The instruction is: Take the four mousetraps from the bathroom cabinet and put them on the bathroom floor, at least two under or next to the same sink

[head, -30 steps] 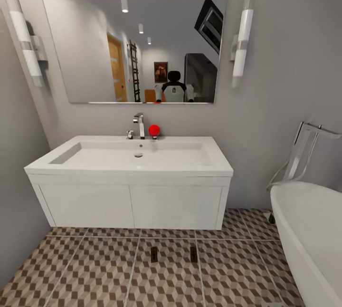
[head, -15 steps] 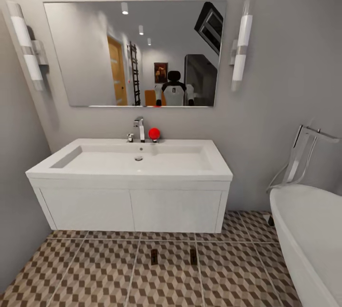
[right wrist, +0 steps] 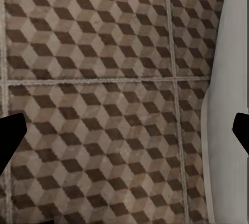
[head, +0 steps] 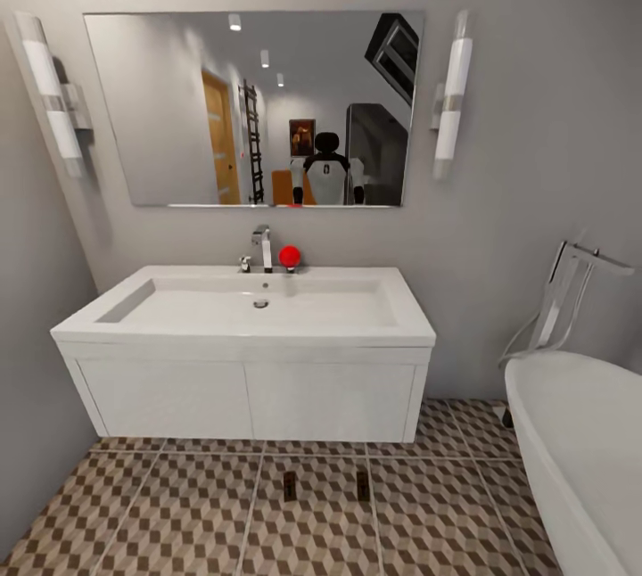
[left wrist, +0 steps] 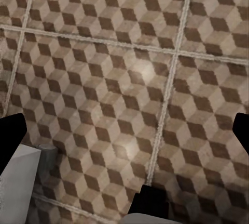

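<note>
Two mousetraps lie on the bathroom floor [head: 178, 514] just in front of the white sink unit [head: 250, 398], one [head: 289, 485] a short way left of the other [head: 363, 485], both flat on the cube-pattern tiles. The cabinet is out of view. My left gripper [left wrist: 124, 135] hangs open over bare tiles [left wrist: 129, 78], its dark fingertips [left wrist: 10, 141] at the picture's sides and nothing between them. My right gripper [right wrist: 124, 133] is open as well, above tiles [right wrist: 104, 52], with nothing held.
A white basin [head: 259, 304] with a chrome tap [head: 262, 248] and a red ball [head: 289, 256] tops the sink unit, below a wide mirror [head: 254, 108]. A white bathtub [head: 580, 451] fills the right; its side [right wrist: 225, 104] runs beside my right gripper. A grey wall [head: 36, 362] closes the left.
The whole head view has shifted: the sink and mirror sit a little lower and smaller, so the camera has risen. The two mousetraps have not moved on the tiles.
</note>
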